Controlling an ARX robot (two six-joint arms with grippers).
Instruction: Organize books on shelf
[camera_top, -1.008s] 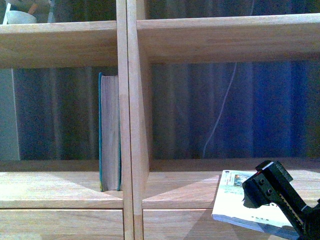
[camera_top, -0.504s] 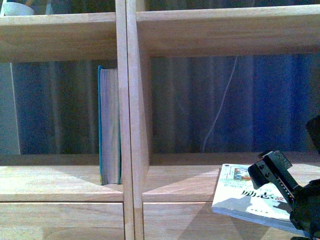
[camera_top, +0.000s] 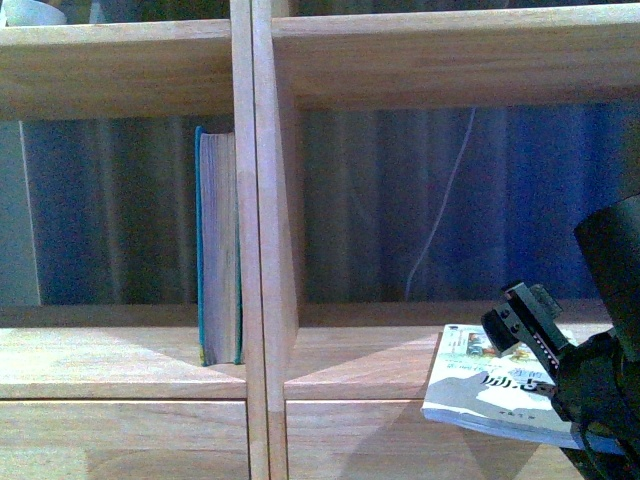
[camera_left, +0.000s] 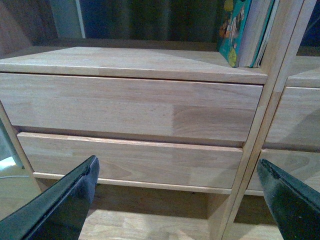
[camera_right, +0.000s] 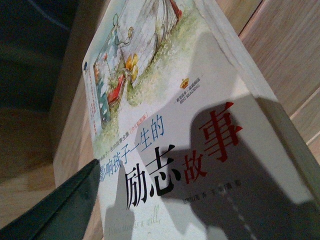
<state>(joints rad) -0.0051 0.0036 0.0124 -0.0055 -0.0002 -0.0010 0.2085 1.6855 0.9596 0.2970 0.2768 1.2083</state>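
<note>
Paperback (camera_right: 190, 140) lettering showing on R wrist and front cams; R gripper (camera_top: 515, 330) state unclear; L gripper (camera_left: 177, 167) gaping wide by drawers (camera_left: 125, 105).

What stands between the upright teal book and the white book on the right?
In the front view, only the shelf's central divider separates the teal book from the white book; the board past it is bare.

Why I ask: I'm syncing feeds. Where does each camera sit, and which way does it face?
Front view: on the body, facing the shelf; only the right gripper shows, low right.
Left wrist view: low, facing the drawer fronts; the left gripper shows, fingers apart.
Right wrist view: close above the white paperback; one finger shows.
Shared: front and left wrist views show the teal book; front and right wrist, the paperback.
</note>
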